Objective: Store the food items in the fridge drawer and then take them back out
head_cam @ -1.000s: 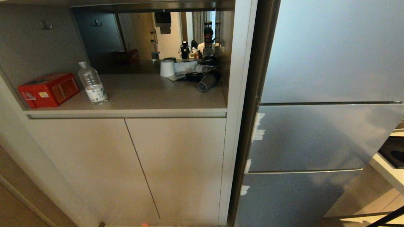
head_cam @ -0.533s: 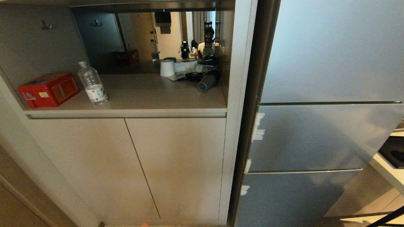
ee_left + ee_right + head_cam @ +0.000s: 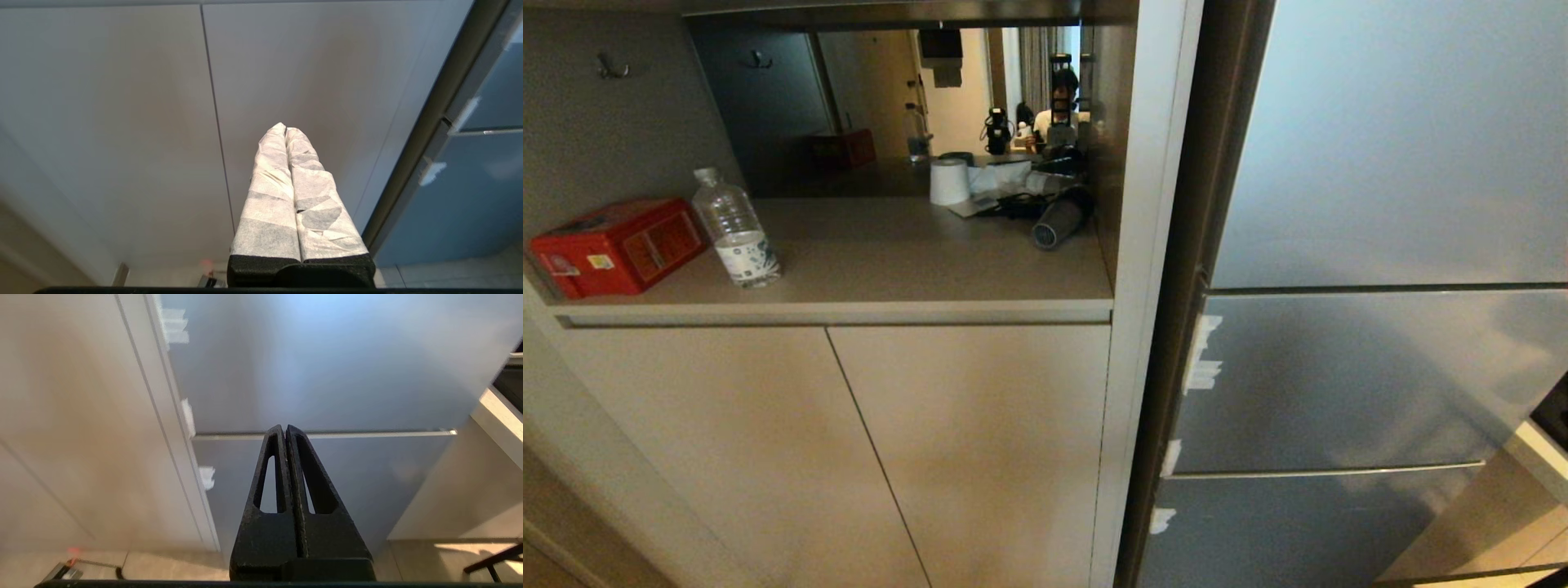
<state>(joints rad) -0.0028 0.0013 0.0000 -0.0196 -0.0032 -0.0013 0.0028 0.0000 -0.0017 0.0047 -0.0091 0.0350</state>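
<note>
The food items are out of view. The fridge [image 3: 1380, 163] fills the right of the head view, and its two lower silver-grey panels [image 3: 1339, 376] [image 3: 1298, 531] are shut, so the fridge drawer behind them is hidden. Neither arm shows in the head view. My left gripper [image 3: 284, 128], its fingers wrapped in white paper, is shut and empty, pointing at the beige cabinet doors [image 3: 122, 122]. The black right gripper [image 3: 284, 428] is shut and empty, pointing at the seam between the lower fridge panels [image 3: 367, 477].
On the cabinet shelf [image 3: 890, 253] stand a red tin box [image 3: 613, 245], a clear water bottle [image 3: 735, 233], a white roll [image 3: 949, 181] and a hair dryer [image 3: 1058, 220]. A mirror behind reflects a person [image 3: 1058, 106]. White tape bits [image 3: 1202, 351] mark the fridge's left edge.
The whole head picture has shifted down and the left side slid left, so the camera has moved. Nothing on the shelf or fridge has itself moved.
</note>
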